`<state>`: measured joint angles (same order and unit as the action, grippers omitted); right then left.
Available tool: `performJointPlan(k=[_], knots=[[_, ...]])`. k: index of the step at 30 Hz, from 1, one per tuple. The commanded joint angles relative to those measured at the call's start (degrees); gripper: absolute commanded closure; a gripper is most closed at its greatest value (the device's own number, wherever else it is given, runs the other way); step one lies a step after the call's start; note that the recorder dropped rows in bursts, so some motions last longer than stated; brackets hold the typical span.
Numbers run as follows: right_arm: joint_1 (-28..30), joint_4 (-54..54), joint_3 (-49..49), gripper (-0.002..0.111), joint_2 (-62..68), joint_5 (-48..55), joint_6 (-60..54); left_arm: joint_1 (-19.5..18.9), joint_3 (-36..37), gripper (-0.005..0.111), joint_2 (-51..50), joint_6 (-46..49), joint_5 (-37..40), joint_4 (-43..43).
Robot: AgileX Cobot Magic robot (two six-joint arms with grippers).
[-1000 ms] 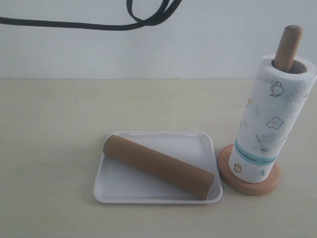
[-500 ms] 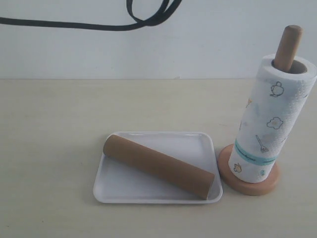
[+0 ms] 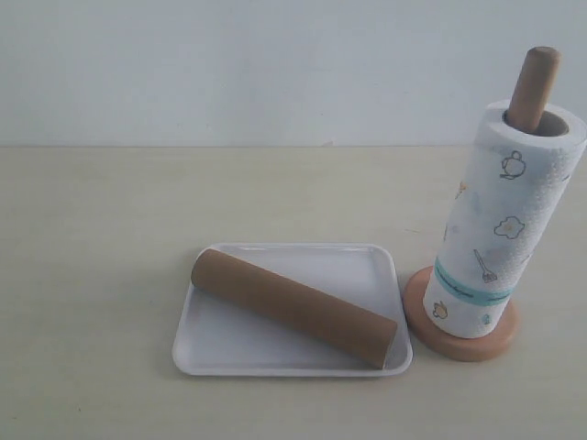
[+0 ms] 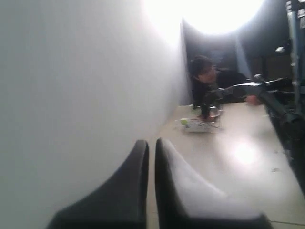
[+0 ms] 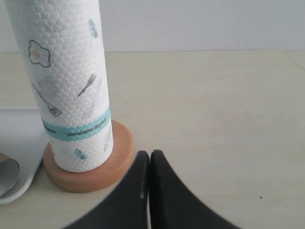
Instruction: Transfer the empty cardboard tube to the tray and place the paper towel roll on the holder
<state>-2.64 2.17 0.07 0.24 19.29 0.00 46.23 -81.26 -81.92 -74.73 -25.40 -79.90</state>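
Now the empty cardboard tube (image 3: 293,308) lies diagonally in the tray (image 3: 275,370), and the paper towel roll (image 3: 500,229) stands on the holder (image 3: 468,346), both on the bench (image 3: 92,275). The left jaws are all but closed and the right jaws pressed together, both empty. A careless swing of the right jaws, well above the holder's base, could topple the roll. The black cable seen 0.5 s ago is gone.

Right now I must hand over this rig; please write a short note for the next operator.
Left gripper: fingers shut, empty, away from the job's things.
Right gripper: fingers shut, empty, near the holder, not touching it.
The empty cardboard tube lies diagonally in the tray.
The paper towel roll stands on the holder, dowel through its core.
Both steps look done; nothing seems left.
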Motion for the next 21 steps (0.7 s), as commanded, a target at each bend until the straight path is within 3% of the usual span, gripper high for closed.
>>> performJointPlan(k=[1, 3, 6, 15, 18, 21], knots=[[0.33, 0.19, -0.07, 0.108, -0.24, -0.14, 0.00, 0.01, 10.65, 0.102, 11.99, -0.86, 17.15, -0.82], [0.33, 0.19, -0.07, 0.108, -0.24, -0.14, 0.00, 0.01, 16.30, 0.102, 17.98, -0.86, 28.81, 0.97], [0.33, 0.19, -0.07, 0.108, -0.24, -0.14, 0.00, -3.29, 23.96, 0.102, 26.06, -1.10, 36.19, 3.33], [0.33, 0.19, -0.07, 0.108, -0.24, -0.14, 0.00, -28.62, 46.81, 0.102, 49.96, -19.18, 29.79, 3.63], [0.33, 0.19, -0.07, 0.108, -0.24, -0.14, 0.00, -33.24, 52.21, 0.102, 58.20, -25.17, 29.67, 3.63], [0.33, 0.19, -0.07, 0.108, -0.24, -0.14, 0.00, -35.37, 54.04, 0.102, 64.78, -26.39, 29.88, 3.63]])
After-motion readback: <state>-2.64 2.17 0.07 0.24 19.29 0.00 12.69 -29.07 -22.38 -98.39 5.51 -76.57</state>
